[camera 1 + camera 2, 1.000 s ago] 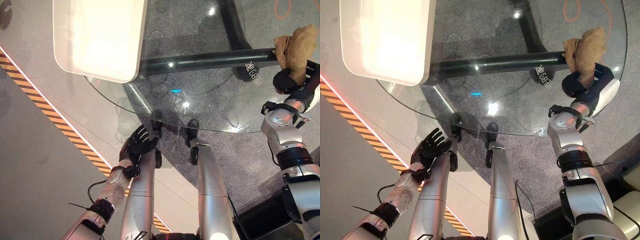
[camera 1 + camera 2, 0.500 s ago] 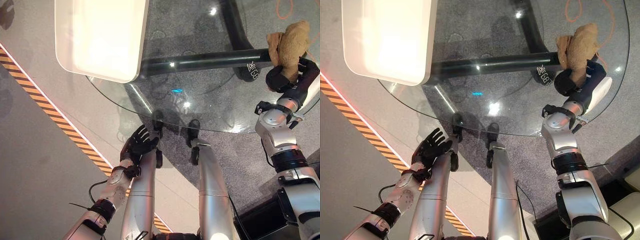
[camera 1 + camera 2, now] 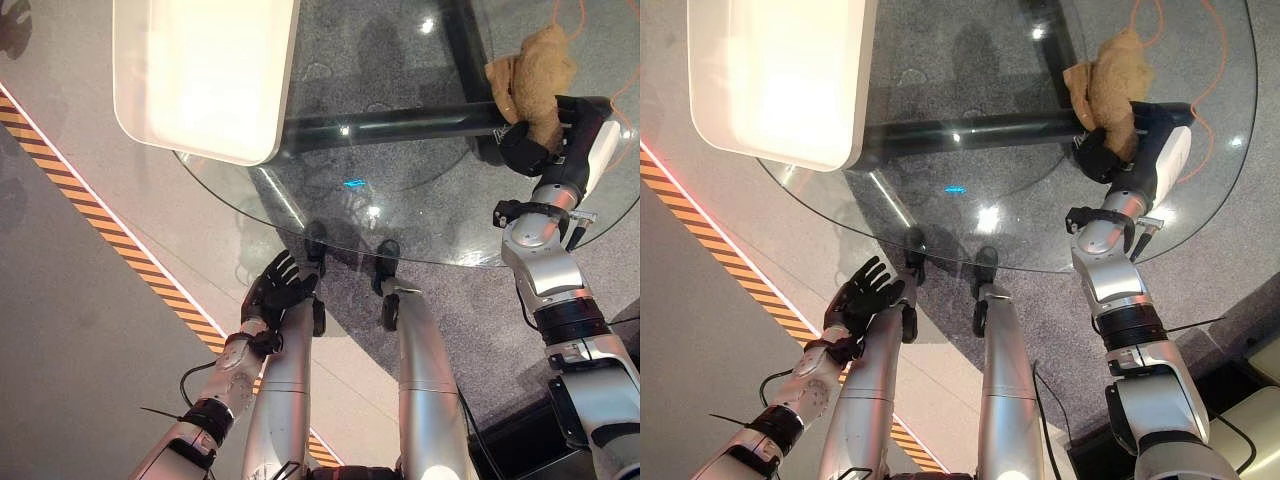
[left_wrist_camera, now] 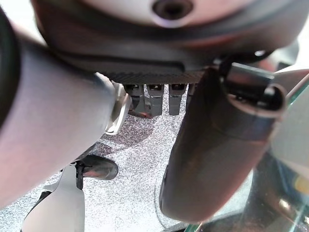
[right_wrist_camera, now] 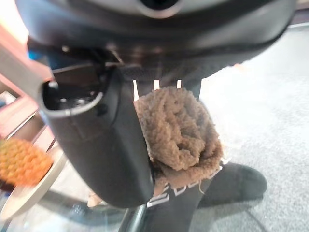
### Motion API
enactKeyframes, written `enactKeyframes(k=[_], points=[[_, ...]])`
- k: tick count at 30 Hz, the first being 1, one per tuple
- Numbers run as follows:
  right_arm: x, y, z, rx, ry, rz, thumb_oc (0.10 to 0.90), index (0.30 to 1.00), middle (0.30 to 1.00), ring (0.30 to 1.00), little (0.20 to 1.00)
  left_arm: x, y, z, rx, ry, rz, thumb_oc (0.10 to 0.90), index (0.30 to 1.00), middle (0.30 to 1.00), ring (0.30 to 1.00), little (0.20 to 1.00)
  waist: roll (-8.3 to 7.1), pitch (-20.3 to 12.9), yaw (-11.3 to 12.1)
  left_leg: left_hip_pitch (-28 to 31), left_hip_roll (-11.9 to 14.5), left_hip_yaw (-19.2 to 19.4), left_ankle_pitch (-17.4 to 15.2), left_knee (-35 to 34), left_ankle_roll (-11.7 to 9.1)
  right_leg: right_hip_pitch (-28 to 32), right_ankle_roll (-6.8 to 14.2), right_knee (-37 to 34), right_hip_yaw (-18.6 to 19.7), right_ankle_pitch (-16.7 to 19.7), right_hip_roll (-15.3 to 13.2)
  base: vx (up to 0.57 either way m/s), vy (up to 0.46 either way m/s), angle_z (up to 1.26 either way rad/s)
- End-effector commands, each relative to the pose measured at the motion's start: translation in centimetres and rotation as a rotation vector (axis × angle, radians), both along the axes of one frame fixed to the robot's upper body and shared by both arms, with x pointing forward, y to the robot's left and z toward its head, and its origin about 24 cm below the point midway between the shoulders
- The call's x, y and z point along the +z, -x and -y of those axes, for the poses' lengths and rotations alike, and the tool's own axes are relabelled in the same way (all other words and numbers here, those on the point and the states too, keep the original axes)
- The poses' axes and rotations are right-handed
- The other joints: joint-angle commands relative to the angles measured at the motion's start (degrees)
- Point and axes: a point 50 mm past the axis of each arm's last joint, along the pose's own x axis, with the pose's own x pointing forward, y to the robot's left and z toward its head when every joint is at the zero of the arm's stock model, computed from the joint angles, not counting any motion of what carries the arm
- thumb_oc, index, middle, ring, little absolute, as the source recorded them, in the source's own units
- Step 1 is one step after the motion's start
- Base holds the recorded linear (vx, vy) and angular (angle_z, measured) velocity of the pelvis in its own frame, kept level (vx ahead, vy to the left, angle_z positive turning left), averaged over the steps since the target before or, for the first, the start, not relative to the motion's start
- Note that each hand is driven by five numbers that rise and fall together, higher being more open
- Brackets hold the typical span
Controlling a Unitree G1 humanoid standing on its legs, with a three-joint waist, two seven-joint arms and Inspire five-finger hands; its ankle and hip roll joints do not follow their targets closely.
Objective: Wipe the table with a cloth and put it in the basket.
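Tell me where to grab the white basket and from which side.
Grip the basket by its near rounded rim, coming from the robot's side with the open left hand, probably. That rim overhangs the glass table edge, so fingers could curl under it. The right hand holds the cloth.

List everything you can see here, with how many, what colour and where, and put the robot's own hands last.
Glass table: one, clear round top on a black frame, in front of the robot.
Tray: one, white, on the table's far left.
Cloth: one, tan, bunched, at the table's right side, held in the right hand.
Striped tape: one line, orange and black, on the floor at left.
Orange cord: one, seen through the glass tabletop at right.
Left hand: dark, fingers spread, below the table's near edge.
Right hand: dark, curled round the cloth.
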Motion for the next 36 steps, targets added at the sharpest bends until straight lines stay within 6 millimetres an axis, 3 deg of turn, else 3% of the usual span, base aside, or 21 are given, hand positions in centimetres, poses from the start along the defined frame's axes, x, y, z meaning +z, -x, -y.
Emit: enactKeyframes(k=[1,3,4,14,30,36], points=[[2.2,0.3,-8.0,0.444,0.229,0.044,0.100,0.300,0.300,0.300,0.200,-2.9,3.2,3.9,-0.120,0.054,-0.096,0.800,0.900,0.900,0.900,0.900,1.57,-1.21,0.94,0.72,-3.81,1.47,-10.27,7.27,3.94,0.06,1.33,-10.78,0.54,9.62,3.12,0.00,0.000,0.00],[1.9,0.4,-8.9,0.498,0.238,0.028,0.100,0.300,0.300,0.300,0.200,-2.9,3.2,3.9,-0.121,0.053,-0.095,0.800,0.900,0.900,0.900,0.900,1.50,-1.21,0.90,0.83,-3.86,1.50,-10.05,7.06,3.86,0.18,1.29,-11.07,0.46,9.70,3.17,-0.02,-0.015,0.03],[0.6,0.6,-9.7,0.560,0.227,-0.012,0.100,0.300,0.300,0.300,0.200,-3.4,3.8,4.0,-0.124,0.054,-0.111,0.800,0.900,0.900,0.900,0.900,1.53,-1.21,0.98,2.78,-3.81,1.17,-11.66,7.25,3.64,1.96,1.57,-10.65,0.62,8.06,3.40,0.04,-0.008,0.04],[-2.3,2.0,-13.0,0.816,0.253,-0.105,0.100,0.300,0.300,0.300,0.200,-3.2,3.8,4.2,-0.132,0.053,-0.104,0.800,0.900,0.900,0.900,0.900,1.58,-1.21,0.60,2.71,-3.89,1.37,-11.00,6.78,3.44,2.05,1.50,-11.32,0.43,8.10,3.36,0.00,-0.001,0.01],[-3.6,3.6,-15.1,1.010,0.308,-0.140,0.100,0.300,0.300,0.300,0.200,-2.8,3.5,4.5,-0.136,0.048,-0.103,0.800,0.900,0.900,0.900,0.900,1.50,-1.21,0.34,1.95,-3.98,1.57,-10.67,6.87,3.51,1.23,1.77,-11.14,0.27,8.42,2.97,0.00,0.000,0.00],[-3.7,3.6,-14.8,0.999,0.322,-0.154,0.100,0.300,0.300,0.300,0.200,-2.9,3.5,4.1,-0.141,0.040,-0.113,0.800,0.900,0.900,0.900,0.900,1.60,-1.21,0.54,1.42,-3.97,1.53,-10.62,7.32,3.55,0.78,1.77,-10.69,0.04,8.38,2.76,0.00,-0.005,0.01]])
